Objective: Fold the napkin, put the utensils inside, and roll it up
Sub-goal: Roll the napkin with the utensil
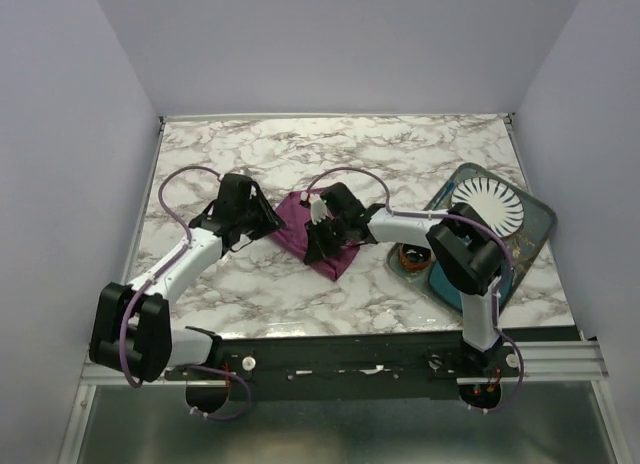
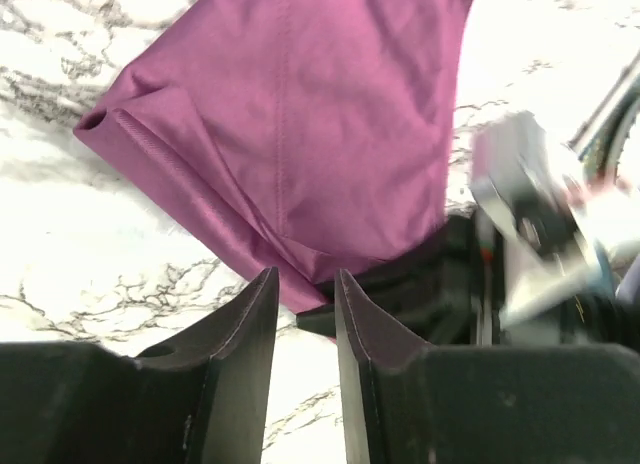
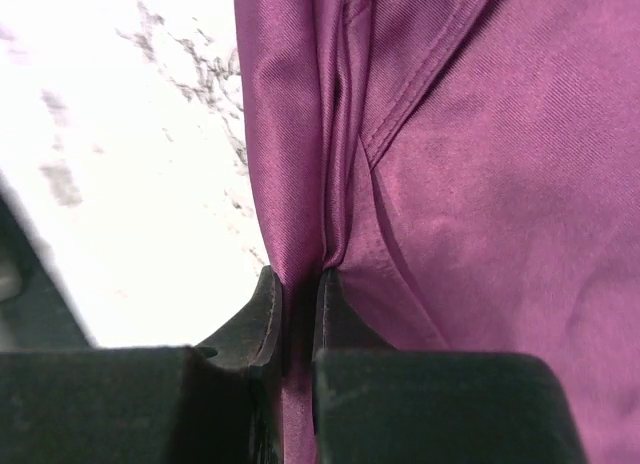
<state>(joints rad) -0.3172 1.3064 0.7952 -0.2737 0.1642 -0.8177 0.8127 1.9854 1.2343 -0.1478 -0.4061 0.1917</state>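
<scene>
The plum-purple napkin (image 1: 294, 222) lies crumpled on the marble table between the two arms. It covers the upper middle of the left wrist view (image 2: 300, 124) and fills the right wrist view (image 3: 480, 174). My right gripper (image 1: 318, 246) is shut on a raised fold of the napkin (image 3: 297, 279) and pinches it between its jaws. My left gripper (image 1: 268, 224) sits at the napkin's left edge. Its jaws (image 2: 305, 279) stand a narrow gap apart with only marble between them, and the cloth's edge lies just past the tips. The right arm's black wrist shows beyond that edge. The knife is not in view.
A teal tray (image 1: 535, 234) stands at the right with a white plate (image 1: 488, 206) on it. A small orange-rimmed dark cup (image 1: 410, 256) sits at the tray's near left corner, close to the right arm. White walls enclose the table.
</scene>
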